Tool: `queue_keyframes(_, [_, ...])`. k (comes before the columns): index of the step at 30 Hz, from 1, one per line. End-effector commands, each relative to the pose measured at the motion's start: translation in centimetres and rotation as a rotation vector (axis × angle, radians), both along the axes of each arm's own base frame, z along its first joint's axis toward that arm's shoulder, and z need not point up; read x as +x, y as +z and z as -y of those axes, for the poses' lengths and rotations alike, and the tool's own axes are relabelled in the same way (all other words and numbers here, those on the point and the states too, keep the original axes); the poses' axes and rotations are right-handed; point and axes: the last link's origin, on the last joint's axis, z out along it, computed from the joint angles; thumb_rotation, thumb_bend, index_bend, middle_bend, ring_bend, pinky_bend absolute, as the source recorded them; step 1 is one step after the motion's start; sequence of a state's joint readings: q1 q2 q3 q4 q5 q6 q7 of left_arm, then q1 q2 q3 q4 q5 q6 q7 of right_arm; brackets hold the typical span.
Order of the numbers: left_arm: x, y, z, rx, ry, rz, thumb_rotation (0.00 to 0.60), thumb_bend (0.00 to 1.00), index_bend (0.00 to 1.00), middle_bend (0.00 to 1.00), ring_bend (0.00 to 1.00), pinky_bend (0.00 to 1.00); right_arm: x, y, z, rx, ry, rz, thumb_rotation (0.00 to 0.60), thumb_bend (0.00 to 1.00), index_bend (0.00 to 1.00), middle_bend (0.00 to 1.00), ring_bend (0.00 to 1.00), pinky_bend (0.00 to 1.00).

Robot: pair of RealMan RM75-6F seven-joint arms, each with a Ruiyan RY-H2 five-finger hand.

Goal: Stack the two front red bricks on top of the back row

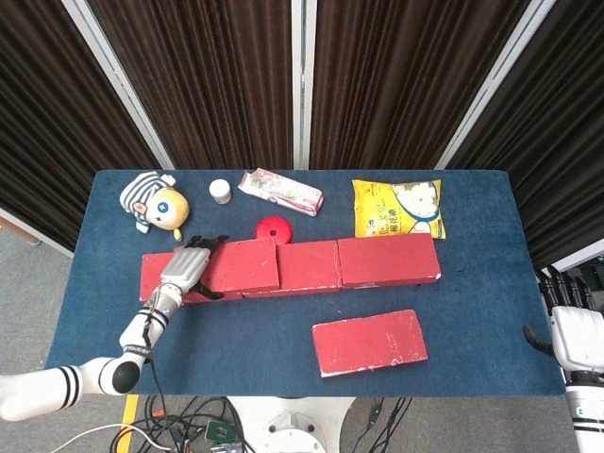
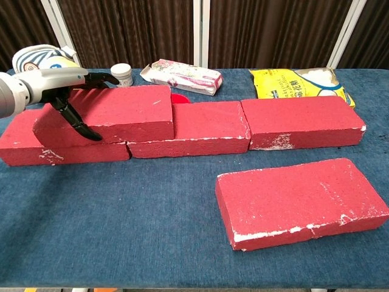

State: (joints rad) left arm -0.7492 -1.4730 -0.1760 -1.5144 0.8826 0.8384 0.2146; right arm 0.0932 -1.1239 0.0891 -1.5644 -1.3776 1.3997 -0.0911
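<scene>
Left hand [image 2: 61, 91] lies flat, fingers wrapped over left end of top brick [image 2: 112, 115], holding it on back row [image 2: 243, 131]. Right hand [image 1: 574, 332] loose, fingers apart, off table's [image 1: 283, 335] right edge. Front brick [image 2: 298, 201] lies alone near front.

From my station the desk [image 2: 121, 243] shows a matt blue woven cloth cover. The red bricks [image 2: 301, 201] look rough and chalky, with white scuffs along chipped edges. My left hand [image 2: 64, 82] has a smooth silver shell and black fingers. The yellow snack bag [image 2: 298, 82] is glossy plastic; the striped toy [image 1: 151, 201] looks soft plush.
</scene>
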Motion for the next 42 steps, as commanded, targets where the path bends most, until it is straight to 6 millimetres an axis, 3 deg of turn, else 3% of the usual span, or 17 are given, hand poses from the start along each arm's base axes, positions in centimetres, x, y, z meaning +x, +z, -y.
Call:
queue_keyframes(1, [-0.02, 0.02, -0.02, -0.001, 0.0, -0.002, 0.6, 0.0, 0.04, 0.16, 0.2, 0.01, 0.01, -0.08, 0.03, 0.003, 0.001, 0.001, 0.6, 0.19, 0.0, 0.0, 0.0, 0.0])
queue_keyframes(22, [-0.22, -0.43, -0.01, -0.027, -0.006, -0.014, 0.6, 0.0, 0.04, 0.14, 0.15, 0.0, -0.15, -0.23, 0.15, 0.013, -0.012, 0.002, 0.6, 0.19, 0.0, 0.0, 0.0, 0.0])
queue_keyframes(31, [-0.23, -0.43, -0.04, -0.037, -0.007, -0.015, 0.6, 0.0, 0.04, 0.0, 0.03, 0.0, -0.13, -0.19, 0.15, 0.013, -0.015, 0.002, 0.6, 0.19, 0.0, 0.0, 0.0, 0.0])
queue_keyframes(42, [-0.12, -0.41, 0.09, -0.038, -0.014, -0.011, 0.6, 0.0, 0.04, 0.0, 0.0, 0.0, -0.14, -0.23, 0.13, 0.024, -0.026, 0.001, 0.6, 0.19, 0.0, 0.0, 0.0, 0.0])
